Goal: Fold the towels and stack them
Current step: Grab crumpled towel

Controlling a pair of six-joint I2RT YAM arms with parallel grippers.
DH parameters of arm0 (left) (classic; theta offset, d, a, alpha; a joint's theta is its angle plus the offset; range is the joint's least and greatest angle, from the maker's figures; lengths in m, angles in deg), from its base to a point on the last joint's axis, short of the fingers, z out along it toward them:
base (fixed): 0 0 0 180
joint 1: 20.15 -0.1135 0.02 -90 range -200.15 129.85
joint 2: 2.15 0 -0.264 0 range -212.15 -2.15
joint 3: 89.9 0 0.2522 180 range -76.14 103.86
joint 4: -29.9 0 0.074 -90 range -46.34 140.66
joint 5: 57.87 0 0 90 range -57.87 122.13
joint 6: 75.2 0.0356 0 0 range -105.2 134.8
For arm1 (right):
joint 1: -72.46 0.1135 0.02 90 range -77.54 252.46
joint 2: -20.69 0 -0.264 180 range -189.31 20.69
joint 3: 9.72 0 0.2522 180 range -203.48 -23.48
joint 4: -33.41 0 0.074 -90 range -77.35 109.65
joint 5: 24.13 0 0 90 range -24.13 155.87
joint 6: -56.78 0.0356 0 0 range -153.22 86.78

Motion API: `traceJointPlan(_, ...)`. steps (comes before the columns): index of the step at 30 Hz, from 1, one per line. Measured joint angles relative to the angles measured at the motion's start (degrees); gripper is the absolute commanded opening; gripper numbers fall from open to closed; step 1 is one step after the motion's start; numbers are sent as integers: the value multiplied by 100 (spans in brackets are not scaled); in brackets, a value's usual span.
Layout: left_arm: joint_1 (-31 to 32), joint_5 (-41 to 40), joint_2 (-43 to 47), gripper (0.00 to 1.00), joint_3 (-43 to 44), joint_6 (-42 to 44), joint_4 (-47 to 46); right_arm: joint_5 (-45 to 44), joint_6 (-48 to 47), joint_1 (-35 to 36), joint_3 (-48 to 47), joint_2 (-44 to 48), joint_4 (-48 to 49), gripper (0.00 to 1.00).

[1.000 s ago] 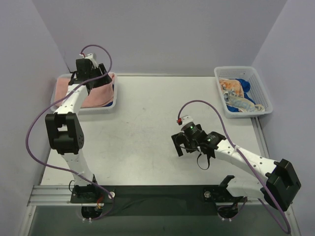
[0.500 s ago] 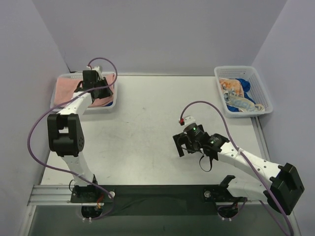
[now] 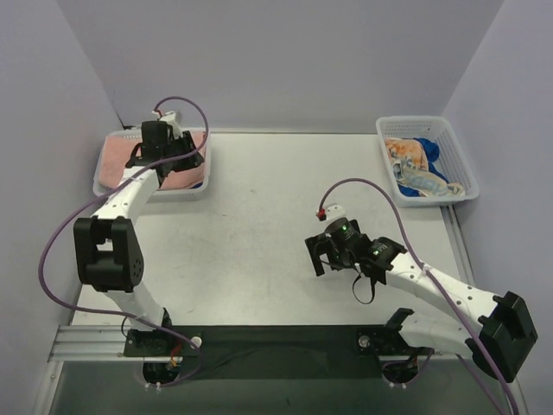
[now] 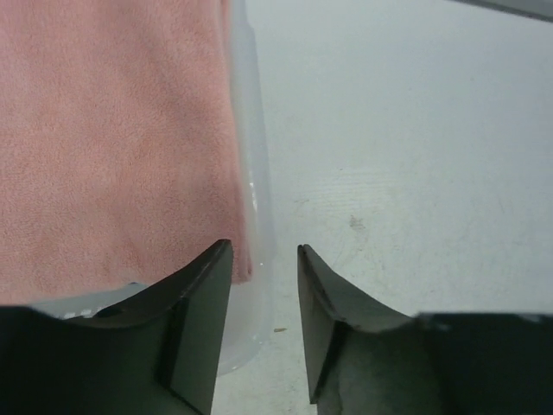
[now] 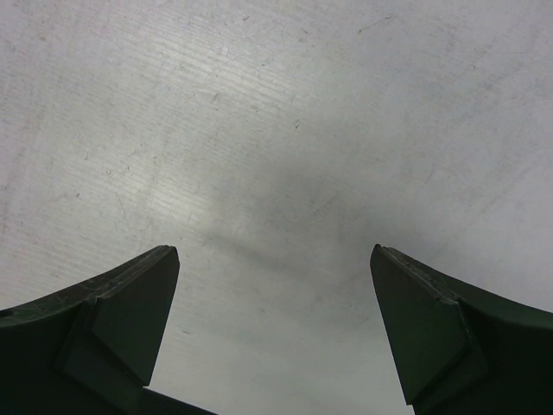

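A salmon-pink towel (image 3: 117,160) lies flat in the white basket (image 3: 151,193) at the back left. My left gripper (image 3: 188,160) hangs over that basket's right side. In the left wrist view its jaws (image 4: 264,245) stand partly open and straddle the basket wall (image 4: 251,156), one finger over the pink towel (image 4: 104,130) and the other over the table; nothing is pinched. A royal-blue towel (image 3: 429,149) and a white one with orange print (image 3: 408,160) lie crumpled in the back-right basket (image 3: 458,151). My right gripper (image 3: 318,256) is wide open above bare table (image 5: 275,249).
Grey tabletop (image 3: 259,199) stretches between the two baskets. Purple-grey walls close in the back and both sides. A purple cable loops off each arm. The arm bases and a metal rail (image 3: 86,341) run along the near edge.
My left gripper has moved a little toward the near edge, over the basket's right side, and its jaws have narrowed. The right gripper has drifted slightly right, still open.
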Motion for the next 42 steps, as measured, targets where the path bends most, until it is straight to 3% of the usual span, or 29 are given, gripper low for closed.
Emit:
traceJointPlan(8, 26, 210, 1165, 96, -2, -179, 269, -337, -42, -387, -232, 190, -96, 100)
traceJointPlan(13, 109, 39, 2247, 97, -76, -37, 1023, -966, 17, -1189, -1113, 162, -249, 100)
traceJointPlan(20, 752, -378, 4140, 98, -1134, 304, 2055, -1679, -72, -3604, -2656, -627, -203, 97)
traceJointPlan(27, 778, -542, 5641, 97, -2518, 66, 2680, -894, -527, -5473, -3829, -2435, 129, 93)
traceJointPlan(31, 824, -603, 5932, 98, -2896, -243, 2778, -83, -881, -5884, -4002, -3220, 581, 94)
traceJointPlan(38, 846, -894, 5978, 98, -2962, -588, 2778, 813, -1582, -5908, -4885, -4747, 933, 94)
traceJointPlan(40, 846, -957, 5982, 97, -2962, -660, 2778, 909, -1694, -5906, -5090, -5101, 966, 89)
traceJointPlan(42, 846, -1010, 5976, 97, -2962, -706, 2778, 979, -1768, -5917, -5318, -5440, 992, 78)
